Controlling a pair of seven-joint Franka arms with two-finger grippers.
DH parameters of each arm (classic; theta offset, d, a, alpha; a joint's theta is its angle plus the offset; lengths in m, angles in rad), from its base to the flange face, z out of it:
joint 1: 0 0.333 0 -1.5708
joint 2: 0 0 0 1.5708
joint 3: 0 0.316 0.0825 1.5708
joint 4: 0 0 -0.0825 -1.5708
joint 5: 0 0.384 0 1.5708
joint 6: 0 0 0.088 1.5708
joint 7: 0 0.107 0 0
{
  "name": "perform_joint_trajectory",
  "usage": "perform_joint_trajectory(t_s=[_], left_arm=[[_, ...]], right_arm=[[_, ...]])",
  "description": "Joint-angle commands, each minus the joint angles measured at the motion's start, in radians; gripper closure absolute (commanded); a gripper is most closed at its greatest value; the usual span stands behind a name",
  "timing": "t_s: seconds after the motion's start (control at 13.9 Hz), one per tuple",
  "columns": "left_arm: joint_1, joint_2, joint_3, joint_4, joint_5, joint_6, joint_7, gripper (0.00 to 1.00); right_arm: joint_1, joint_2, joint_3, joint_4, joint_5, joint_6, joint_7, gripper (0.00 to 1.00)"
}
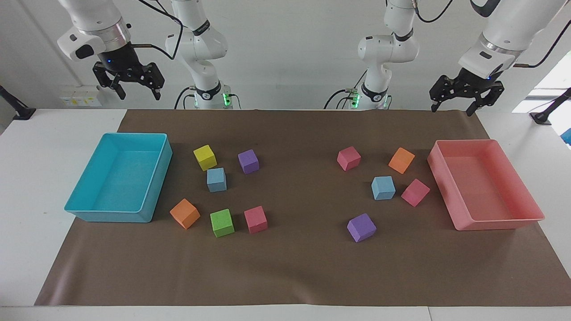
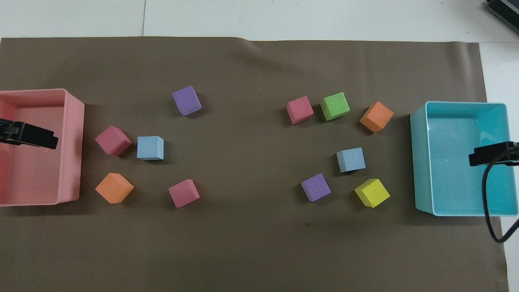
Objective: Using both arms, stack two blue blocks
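Two sky-blue blocks lie apart on the brown mat. One blue block (image 1: 216, 179) (image 2: 351, 159) sits toward the right arm's end, beside a yellow cube (image 1: 205, 157) and a purple cube (image 1: 248, 161). The other blue block (image 1: 383, 187) (image 2: 150, 147) sits toward the left arm's end, beside a pink cube (image 1: 415, 192). My right gripper (image 1: 138, 94) hangs open and empty, raised over the turquoise tray (image 1: 157, 178). My left gripper (image 1: 453, 108) hangs open and empty, raised over the pink tray (image 1: 446, 183). Neither gripper touches anything.
Other cubes lie around the blue ones: an orange cube (image 1: 184, 213), a green cube (image 1: 222, 222) and a pink cube (image 1: 255, 219) toward the right arm's end. Another pink cube (image 1: 348, 158), an orange cube (image 1: 401, 160) and a purple cube (image 1: 361, 227) lie toward the left arm's end.
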Motion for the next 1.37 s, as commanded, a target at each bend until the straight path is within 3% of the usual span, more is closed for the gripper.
perform_joint_trajectory(t_s=[0.0,1.3], left_arm=[[0.013,-0.004,-0.009,0.000,0.014,0.003,0.002,0.00],[0.013,-0.004,-0.004,0.002,0.013,-0.011,0.004,0.00]], right_arm=[[-0.011,-0.021,0.006,-0.030,-0.003,0.021,-0.023,0.00],[-0.011,-0.024,0.006,-0.031,-0.003,0.014,-0.025,0.00]])
